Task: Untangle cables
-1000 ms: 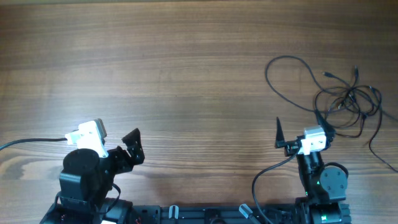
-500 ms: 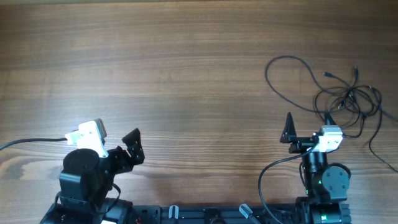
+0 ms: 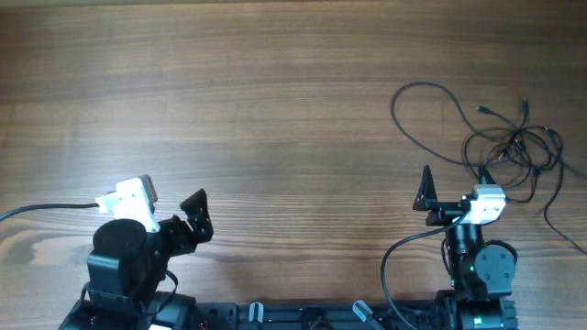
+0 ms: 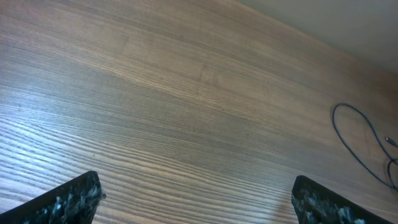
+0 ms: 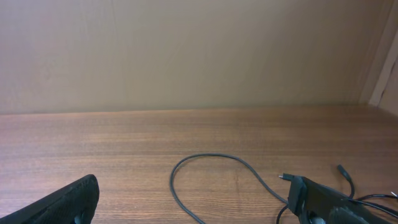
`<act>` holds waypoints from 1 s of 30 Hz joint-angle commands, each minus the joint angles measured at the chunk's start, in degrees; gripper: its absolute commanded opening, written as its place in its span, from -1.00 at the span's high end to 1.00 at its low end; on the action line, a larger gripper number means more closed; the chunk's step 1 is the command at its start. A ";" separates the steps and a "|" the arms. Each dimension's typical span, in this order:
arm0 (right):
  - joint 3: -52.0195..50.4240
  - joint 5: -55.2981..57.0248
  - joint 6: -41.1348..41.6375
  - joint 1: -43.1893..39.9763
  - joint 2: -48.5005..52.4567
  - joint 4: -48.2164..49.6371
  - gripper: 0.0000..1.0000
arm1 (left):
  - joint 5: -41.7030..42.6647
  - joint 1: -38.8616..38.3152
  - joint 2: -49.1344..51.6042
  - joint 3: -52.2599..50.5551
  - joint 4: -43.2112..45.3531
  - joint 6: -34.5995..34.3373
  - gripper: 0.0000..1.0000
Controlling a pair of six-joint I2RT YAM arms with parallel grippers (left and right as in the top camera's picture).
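The cables (image 3: 514, 151) are thin black cords lying in a tangle at the table's right edge. One wide loop (image 3: 426, 101) reaches left of the tangle, and small plug ends (image 3: 481, 110) lie at the top. My right gripper (image 3: 456, 183) is open and empty, just below and left of the tangle, its right finger close to the cords. In the right wrist view the loop (image 5: 211, 158) and a plug (image 5: 283, 177) lie ahead between the spread fingers (image 5: 329, 200). My left gripper (image 3: 183, 220) is open and empty at the front left, far from the cables. The left wrist view shows one cord (image 4: 354, 134) far to the right.
The wooden table (image 3: 275, 110) fills the view. A thicker black wire (image 3: 404, 252) curves from the right arm's base, and another (image 3: 46, 209) runs left from the left arm. A pale wall (image 5: 186, 50) stands behind the table's far edge.
My right gripper shifted a little to the right, closer to the tangle, between one second and half a second ago, then stayed still. The left arm and cables have not moved.
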 commanded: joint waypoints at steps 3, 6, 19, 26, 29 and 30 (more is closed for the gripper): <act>-0.07 1.16 1.09 -0.39 -0.52 0.37 -0.99 | -0.33 0.35 -0.26 -0.37 -0.17 -0.35 -1.00; -0.07 1.16 1.07 -0.39 -0.52 0.37 -1.00 | 1.60 4.92 -1.25 -1.81 -0.09 0.07 -1.00; -0.07 1.16 1.07 -0.39 -0.52 0.37 -0.99 | 9.22 14.45 -25.29 -37.99 48.39 0.15 -1.00; -0.07 1.16 1.09 -0.39 -0.52 0.37 -1.00 | 2.34 12.87 -25.29 -44.94 64.65 4.87 -1.00; -0.07 1.16 1.07 -0.39 -0.52 0.37 -1.00 | 1.25 12.87 -25.29 -44.94 56.92 5.97 -1.00; -0.07 1.16 1.07 -0.39 -0.52 0.37 -1.00 | 1.68 12.87 -25.29 -44.94 54.42 6.03 -1.00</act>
